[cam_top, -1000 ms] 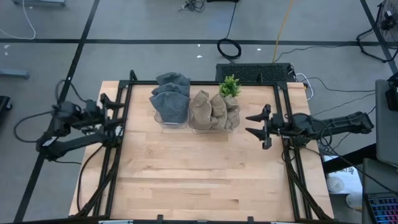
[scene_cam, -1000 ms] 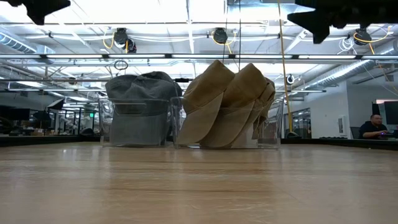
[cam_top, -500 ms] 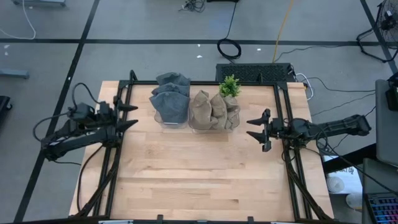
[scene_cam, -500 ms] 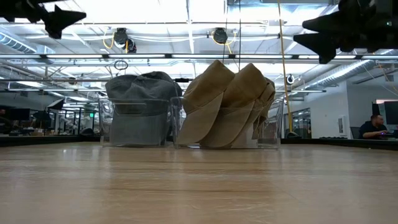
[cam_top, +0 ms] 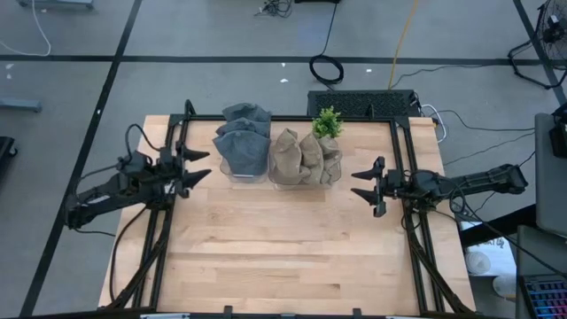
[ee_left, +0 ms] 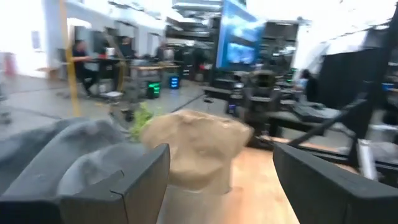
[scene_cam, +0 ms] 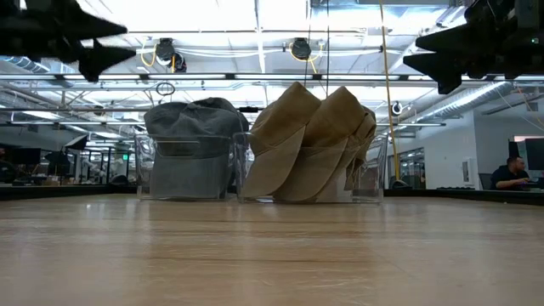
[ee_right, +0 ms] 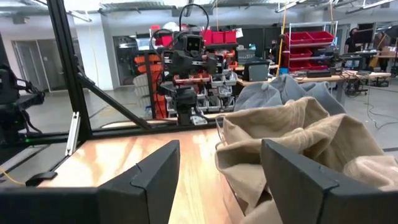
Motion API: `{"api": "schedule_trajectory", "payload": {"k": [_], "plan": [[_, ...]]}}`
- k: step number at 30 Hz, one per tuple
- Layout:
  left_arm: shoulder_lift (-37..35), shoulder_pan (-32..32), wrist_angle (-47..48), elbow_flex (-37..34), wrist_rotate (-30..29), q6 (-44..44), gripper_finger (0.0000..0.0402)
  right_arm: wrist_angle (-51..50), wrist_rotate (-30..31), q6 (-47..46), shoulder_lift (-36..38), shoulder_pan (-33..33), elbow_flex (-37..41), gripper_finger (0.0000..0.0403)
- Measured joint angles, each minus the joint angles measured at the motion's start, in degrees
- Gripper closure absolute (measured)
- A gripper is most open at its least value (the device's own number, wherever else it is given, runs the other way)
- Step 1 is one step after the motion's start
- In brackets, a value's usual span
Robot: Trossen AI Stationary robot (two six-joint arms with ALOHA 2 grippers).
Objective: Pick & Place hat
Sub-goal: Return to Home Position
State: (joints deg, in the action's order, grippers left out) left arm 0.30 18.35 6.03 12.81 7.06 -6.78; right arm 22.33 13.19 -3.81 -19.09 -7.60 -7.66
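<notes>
Blue caps (cam_top: 244, 142) are sitting piled in the left clear bin (scene_cam: 141, 170) at the far side of the bench (cam_top: 283, 257), tan caps (cam_top: 306, 158) filling the right bin (scene_cam: 375, 177) beside it; left claw (cam_top: 202, 165) is hovering near the bench's left edge, spread wide, holding nothing; right claw (cam_top: 356, 183) is hovering opp., near the right edge, also wide & empty.

Table (cam_top: 283, 257): pale wood planks, smooth, faint satin sheen. Blue caps (cam_top: 243, 142): soft cloth, matt, creased. Tan caps (cam_top: 301, 158): matt cloth, slightly coarser look, folded. Left transparent bin (scene_cam: 142, 170): clear rigid plastic, glossy, smooth walls.
</notes>
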Motion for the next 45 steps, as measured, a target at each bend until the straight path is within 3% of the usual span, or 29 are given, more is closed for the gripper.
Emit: {"api": "schedule_trajectory", "payload": {"k": [6, 15, 19, 26, 31, 36, 45], "plan": [[0.0, 0.0, -4.1, -5.2, -8.0, -2.3, 0.0108, -2.2, 1.1, 0.2, 0.0, 0.2, 0.0, 0.019], [0.0, 0.0, -12.3, -12.2, -10.2, -3.3, 0.0108, -0.5, 12.3, 0.1, 0.1, 0.5, 3.1, 0.019], [0.0, 0.0, -12.4, -12.2, -10.2, -3.4, 0.0107, 4.5, 12.2, -1.1, 0.7, 0.5, 6.4, 0.019], [0.0, 0.0, -11.7, -12.2, -10.1, -4.0, 0.0107, 1.4, 12.5, -1.1, 0.7, 0.7, 6.6, 0.019], [0.0, 0.0, -8.8, -12.2, -9.7, -3.0, 0.0107, -4.9, 12.6, -3.1, 0.6, 2.2, 6.6, 0.019], [0.5, 0.0, -6.8, -12.0, -8.4, -3.9, 0.0107, -17.2, 12.5, -12.2, 0.6, 4.0, 6.7, 0.019], [1.2, 0.0, -6.9, -12.0, -8.2, -3.9, 0.0108, -17.6, 12.3, -13.5, -0.4, 5.0, 6.7, 0.019]]}}
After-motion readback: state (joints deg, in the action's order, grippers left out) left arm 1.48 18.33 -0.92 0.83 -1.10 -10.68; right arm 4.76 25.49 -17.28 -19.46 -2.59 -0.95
